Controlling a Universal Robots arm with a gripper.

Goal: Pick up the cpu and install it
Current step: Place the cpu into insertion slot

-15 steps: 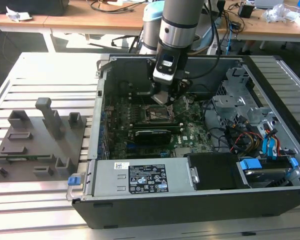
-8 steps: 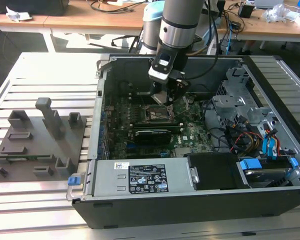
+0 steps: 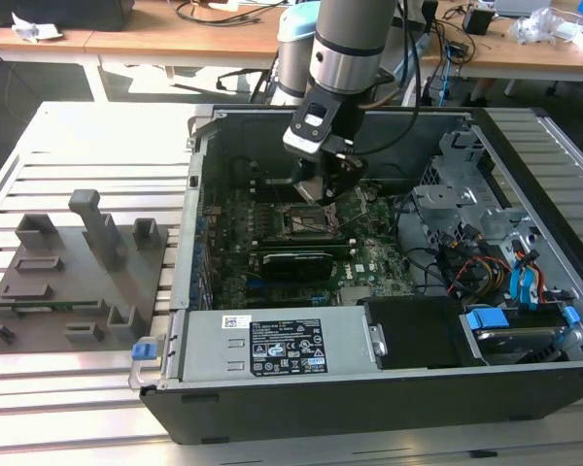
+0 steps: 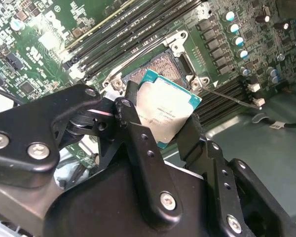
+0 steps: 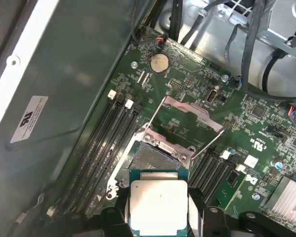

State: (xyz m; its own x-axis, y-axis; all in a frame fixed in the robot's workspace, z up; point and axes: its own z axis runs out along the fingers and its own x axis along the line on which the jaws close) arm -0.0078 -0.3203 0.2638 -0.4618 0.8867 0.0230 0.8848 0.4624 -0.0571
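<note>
Inside the open computer case (image 3: 196, 165), my end effector (image 4: 163, 114) is closed on the chip (image 4: 165, 109). Its two black fingers (image 4: 138, 133) pinch opposite edges of the chip, and the silvery lid is bare between them. In both wrist views the chip hangs over the open socket (image 5: 155, 157) on the green board and appears to sit just clear of it. The socket's hold-down frame (image 5: 187, 106) is swung up, and its thin lever (image 4: 232, 97) lies out to one side. I judge the chip light and stiff, a flat plate that will not flex. Its metal lid looks slick, and the underside and the socket's contacts are likely delicate. The edges of the green rim are the place to hold it, with a modest squeeze. Neither face should be touched, and the chip should stay level so it does not scrape the socket.
</note>
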